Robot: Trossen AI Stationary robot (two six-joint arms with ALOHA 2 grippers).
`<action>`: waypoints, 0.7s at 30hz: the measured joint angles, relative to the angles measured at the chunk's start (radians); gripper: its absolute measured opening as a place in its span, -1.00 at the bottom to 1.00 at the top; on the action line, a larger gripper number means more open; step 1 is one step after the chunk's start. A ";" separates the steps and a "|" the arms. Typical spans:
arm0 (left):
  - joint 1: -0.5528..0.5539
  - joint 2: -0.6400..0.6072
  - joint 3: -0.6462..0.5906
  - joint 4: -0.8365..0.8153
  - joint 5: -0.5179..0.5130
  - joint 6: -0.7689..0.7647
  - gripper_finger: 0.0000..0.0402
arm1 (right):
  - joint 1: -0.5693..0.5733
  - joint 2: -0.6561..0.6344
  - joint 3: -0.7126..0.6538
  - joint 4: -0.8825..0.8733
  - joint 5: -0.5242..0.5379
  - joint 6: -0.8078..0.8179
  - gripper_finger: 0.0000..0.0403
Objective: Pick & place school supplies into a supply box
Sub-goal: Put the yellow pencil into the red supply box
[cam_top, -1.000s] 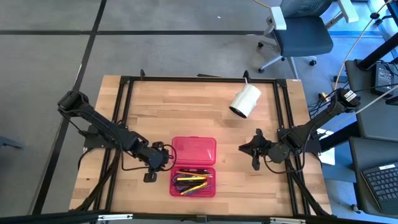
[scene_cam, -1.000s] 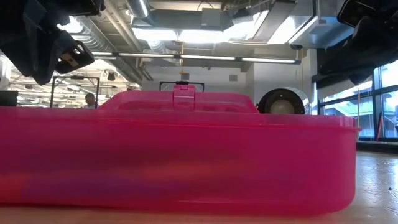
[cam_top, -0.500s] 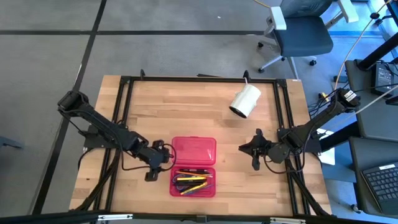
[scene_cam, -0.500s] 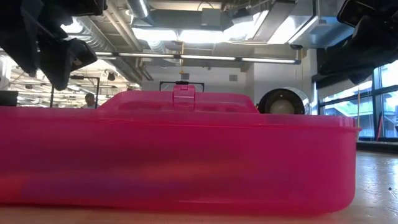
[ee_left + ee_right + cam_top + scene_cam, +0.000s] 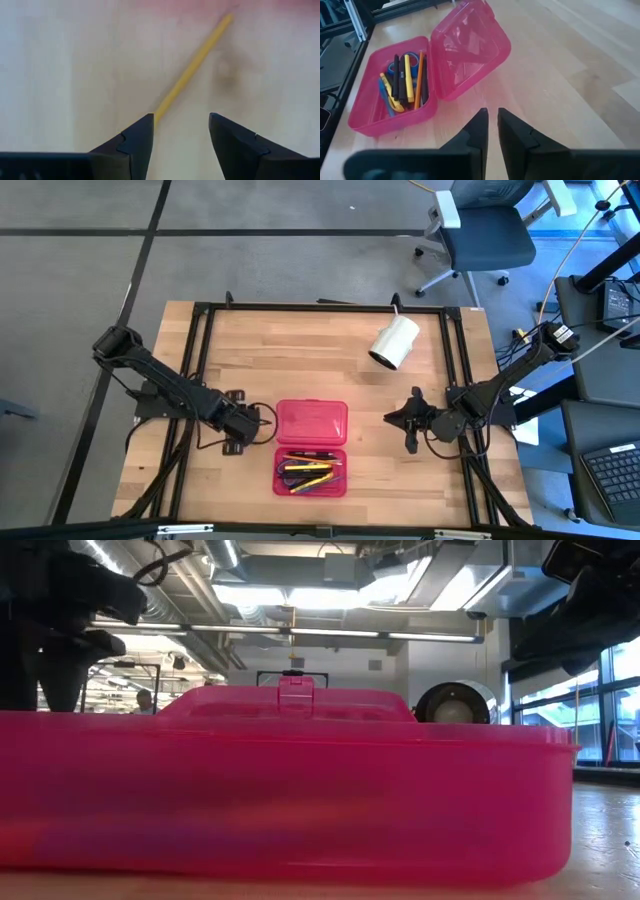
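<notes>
Wooden table [image 5: 320, 360]: red supply box [image 5: 311, 446], white cylinder [image 5: 394, 343], yellow pencil [image 5: 192, 71].

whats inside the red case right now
The red case lies open. Its lower half holds black, yellow and orange pens and blue scissor handles. The pile hides whatever lies beneath it. The lid half looks empty.

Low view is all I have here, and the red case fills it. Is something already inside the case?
Observer: Yes. The high view shows the supply box open, with pens and pencils in its near half; the far half is empty.
Operator: Does any supply lie outside the box?
Observer: One yellow pencil lies on the table, just ahead of the left end effector, whose fingers are open.
Operator: And the right arm?
Observer: The right end effector waits to the right of the box, fingers almost together, holding nothing.
</notes>
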 joint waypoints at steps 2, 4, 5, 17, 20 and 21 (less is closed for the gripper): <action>0.001 0.000 0.000 -0.020 -0.019 0.050 -0.10 | 0.000 0.000 0.000 -0.001 0.008 0.000 -0.76; 0.009 0.000 0.000 -0.010 -0.016 0.100 -0.12 | 0.000 0.000 0.000 -0.001 0.024 0.000 -0.76; 0.017 0.000 0.000 -0.001 -0.012 0.110 -0.12 | 0.000 0.000 0.000 -0.001 0.027 0.000 -0.76; 0.096 0.021 0.000 0.071 0.023 0.304 -0.21 | 0.000 0.012 0.002 -0.002 0.027 0.000 -0.76; 0.100 0.069 0.000 0.083 0.044 0.332 -0.24 | 0.000 0.039 0.002 -0.002 0.027 0.003 -0.76; 0.100 0.087 0.000 0.084 0.044 0.333 -0.24 | 0.000 0.050 0.002 -0.001 0.026 0.004 -0.76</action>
